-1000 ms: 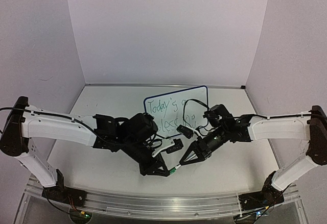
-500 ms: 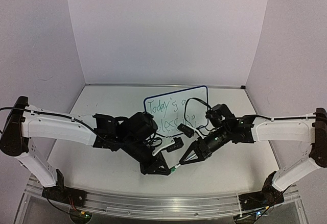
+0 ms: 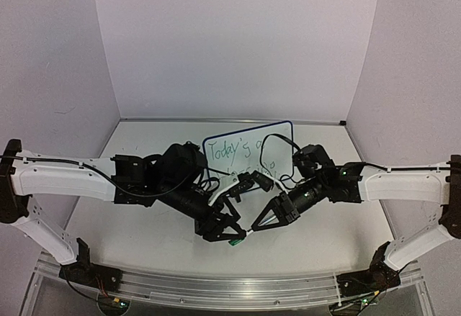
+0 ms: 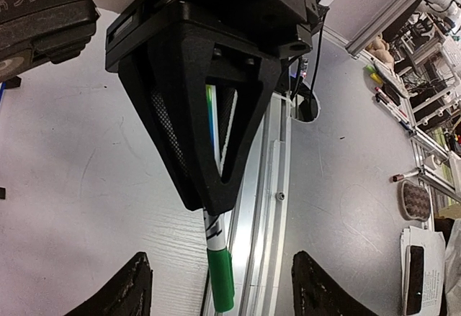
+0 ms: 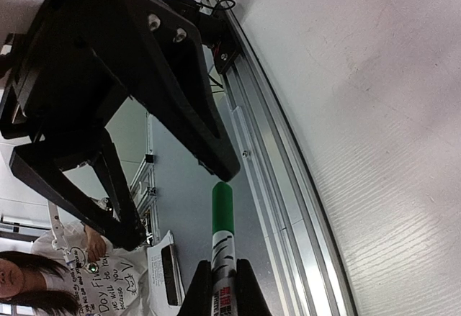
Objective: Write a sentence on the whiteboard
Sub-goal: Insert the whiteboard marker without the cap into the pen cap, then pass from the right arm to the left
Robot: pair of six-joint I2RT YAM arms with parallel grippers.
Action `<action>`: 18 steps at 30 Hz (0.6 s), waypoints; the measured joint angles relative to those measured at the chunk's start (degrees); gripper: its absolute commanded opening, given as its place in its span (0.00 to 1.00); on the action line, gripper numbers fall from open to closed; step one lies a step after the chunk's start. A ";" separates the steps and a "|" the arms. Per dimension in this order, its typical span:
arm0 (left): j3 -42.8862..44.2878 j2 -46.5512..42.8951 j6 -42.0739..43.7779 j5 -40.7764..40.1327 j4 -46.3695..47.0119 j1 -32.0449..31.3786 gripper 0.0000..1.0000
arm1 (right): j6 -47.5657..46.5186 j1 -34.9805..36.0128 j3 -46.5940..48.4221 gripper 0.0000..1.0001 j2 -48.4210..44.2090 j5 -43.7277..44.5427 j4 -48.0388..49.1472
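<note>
Backing the left hand [image 4: 225,289], fingers apart around the cap [image 4: 221,280], straight off the marker [image 5: 222,255] seems best, the right hand [image 3: 253,227] clamped on it holding level.

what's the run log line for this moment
left gripper: open, near cap | right gripper: shut on green marker | cap: on | sentence: on whiteboard

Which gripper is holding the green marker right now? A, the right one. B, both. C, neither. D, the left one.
A: the right gripper is shut on the marker, while the left gripper stands open in front of its capped end.
</note>
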 measured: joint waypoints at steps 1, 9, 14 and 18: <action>-0.01 0.18 -0.01 0.25 -0.05 0.00 0.67 | 0.02 -0.04 0.01 0.00 0.00 -0.08 0.01; 0.11 4.34 0.36 1.57 -1.03 0.00 0.45 | 0.44 -0.06 0.23 0.00 -0.28 -0.87 0.08; 0.76 6.21 0.88 2.61 -1.35 -0.01 0.22 | 0.60 -0.09 0.23 0.00 -0.31 -0.93 0.02; 1.24 6.24 0.81 3.55 -1.26 -0.17 0.01 | 0.58 -0.33 0.23 0.00 -0.31 -0.77 0.17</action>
